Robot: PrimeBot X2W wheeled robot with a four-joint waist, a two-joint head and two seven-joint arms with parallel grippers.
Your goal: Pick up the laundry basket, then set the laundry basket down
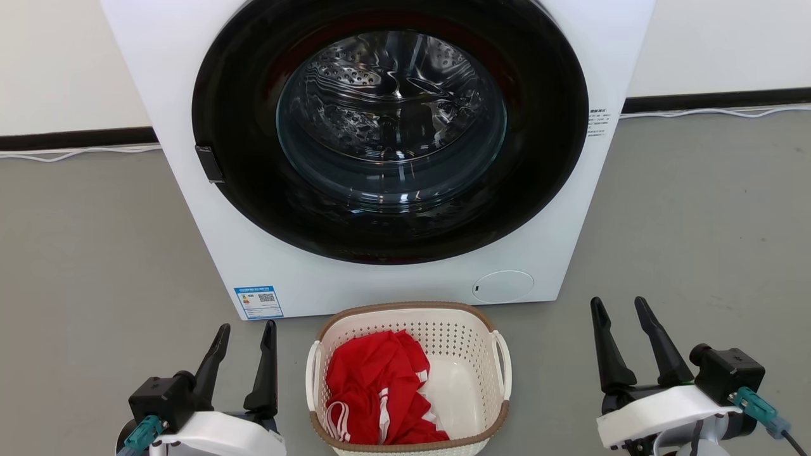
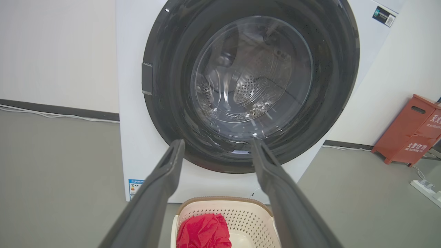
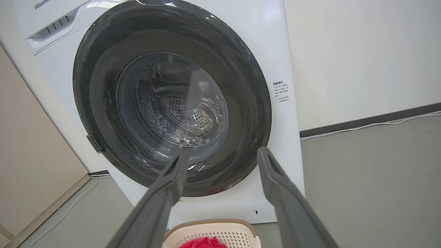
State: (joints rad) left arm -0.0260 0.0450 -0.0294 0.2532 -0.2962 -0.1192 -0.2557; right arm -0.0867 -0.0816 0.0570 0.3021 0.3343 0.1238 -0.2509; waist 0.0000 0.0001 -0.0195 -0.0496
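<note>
The laundry basket sits on the grey floor right in front of me, between my left claw and right claw, with red cloth heaped in its left half. Both claws are spread wide, holding nothing and clear of the basket's loop handles. Just behind the basket stands the washing machine, its round glass door facing me. My left wrist view adds a red box by the wall.

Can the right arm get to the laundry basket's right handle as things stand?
Probably yes. The right end effector is open and empty, with bare floor between it and the right handle of the laundry basket; the washing machine stands behind.
</note>
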